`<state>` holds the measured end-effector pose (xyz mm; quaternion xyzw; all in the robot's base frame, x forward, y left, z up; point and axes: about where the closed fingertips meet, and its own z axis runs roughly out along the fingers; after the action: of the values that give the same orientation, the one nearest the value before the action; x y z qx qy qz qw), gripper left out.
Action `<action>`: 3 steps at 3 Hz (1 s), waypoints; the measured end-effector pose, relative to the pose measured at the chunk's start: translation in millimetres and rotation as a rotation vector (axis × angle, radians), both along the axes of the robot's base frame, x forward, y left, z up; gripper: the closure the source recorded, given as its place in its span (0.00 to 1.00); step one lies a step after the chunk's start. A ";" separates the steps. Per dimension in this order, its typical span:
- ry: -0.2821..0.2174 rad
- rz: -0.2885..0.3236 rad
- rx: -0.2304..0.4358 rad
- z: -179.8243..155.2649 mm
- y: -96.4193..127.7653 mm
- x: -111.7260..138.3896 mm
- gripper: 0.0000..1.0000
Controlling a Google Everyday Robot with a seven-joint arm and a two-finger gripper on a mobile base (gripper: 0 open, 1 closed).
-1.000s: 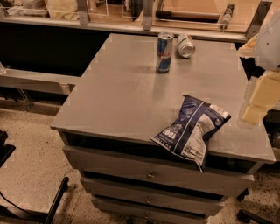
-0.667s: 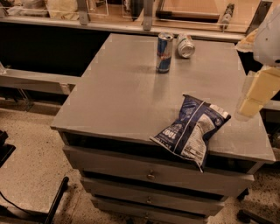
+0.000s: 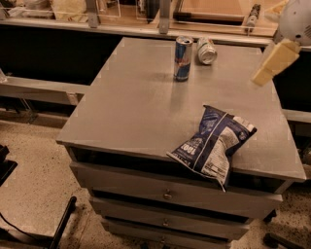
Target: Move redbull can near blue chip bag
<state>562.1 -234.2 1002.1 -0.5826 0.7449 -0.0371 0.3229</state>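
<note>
The redbull can (image 3: 182, 58) stands upright near the far edge of the grey table (image 3: 131, 107). The blue chip bag (image 3: 214, 144) lies crinkled at the table's front right and hangs a little over the front edge. My gripper (image 3: 273, 63), cream-coloured under a white wrist, hovers above the table's right side. It is well right of the can and farther back than the bag, and holds nothing that I can see.
A shorter silvery can (image 3: 207, 50) lies on its side just right of the redbull can. The table has drawers (image 3: 167, 195) under its front. A counter with rails (image 3: 160, 14) runs behind it. Speckled floor lies to the left.
My gripper has risen and moved a little to the left, towards the back of the table. The can and the bag have not moved.
</note>
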 end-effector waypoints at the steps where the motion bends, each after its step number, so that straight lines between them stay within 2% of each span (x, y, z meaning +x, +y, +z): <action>1: -0.037 0.066 0.202 -4.8 17.1 61.7 0.00; 2: -0.068 0.121 0.464 -7.8 38.0 110.6 0.00; 3: -0.115 0.189 0.747 -17.3 68.7 155.7 0.00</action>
<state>717.8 -165.5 984.8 -0.4878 0.6307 0.2340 0.5563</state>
